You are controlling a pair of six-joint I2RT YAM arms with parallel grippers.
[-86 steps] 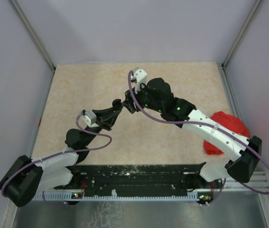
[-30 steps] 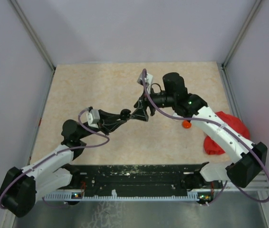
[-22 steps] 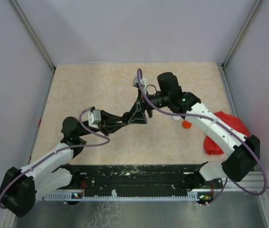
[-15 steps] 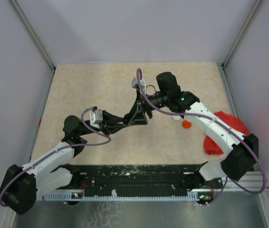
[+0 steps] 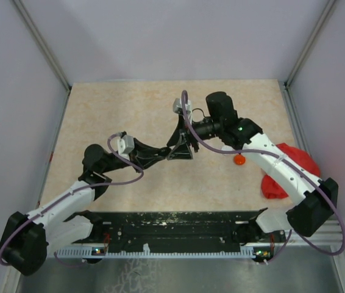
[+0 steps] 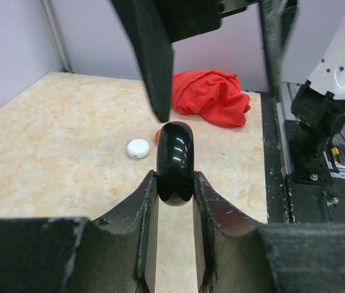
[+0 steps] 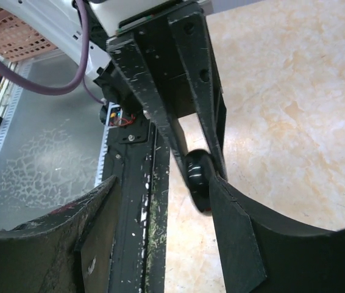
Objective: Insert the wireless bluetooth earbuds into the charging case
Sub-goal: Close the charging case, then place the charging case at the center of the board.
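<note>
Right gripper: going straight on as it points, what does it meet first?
Most likely the black charging case, pinched in the left gripper's fingers just ahead of the right gripper; exact depth is unclear.

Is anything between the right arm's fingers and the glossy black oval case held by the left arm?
Nothing visible does. The glossy black oval case is clamped in the left arm's fingers, and the right arm's fingers stand apart on either side of it, with only air between.
</note>
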